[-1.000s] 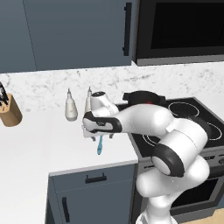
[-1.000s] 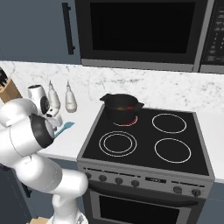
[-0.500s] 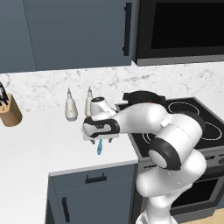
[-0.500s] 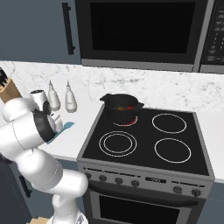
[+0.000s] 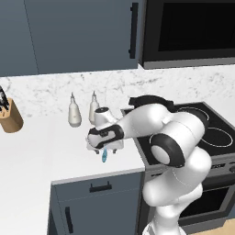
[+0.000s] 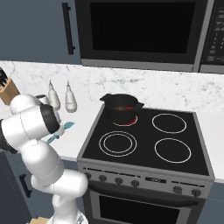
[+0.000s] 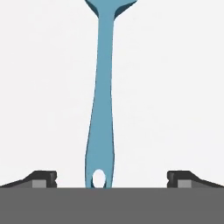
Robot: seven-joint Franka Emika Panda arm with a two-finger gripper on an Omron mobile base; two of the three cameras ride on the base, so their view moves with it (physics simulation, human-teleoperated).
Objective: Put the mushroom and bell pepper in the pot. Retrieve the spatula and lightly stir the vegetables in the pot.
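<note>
Loading step looks done: something red, likely the bell pepper (image 6: 124,106), sits inside the pot (image 6: 121,110) on the rear left burner; mushroom not distinguishable there. Now on to the spatula (image 7: 101,109), lying flat on the white tabletop (image 5: 41,151) left of the stove (image 6: 144,144). Pincer (image 7: 111,177) spread wide, straddling the handle end, nothing gripped yet. Left: closing, lifting, carrying over, stirring.

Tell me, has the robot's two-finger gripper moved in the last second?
Yes. The gripper has sunk towards the white counter, over the slim light-blue spatula, jaws open.
</note>
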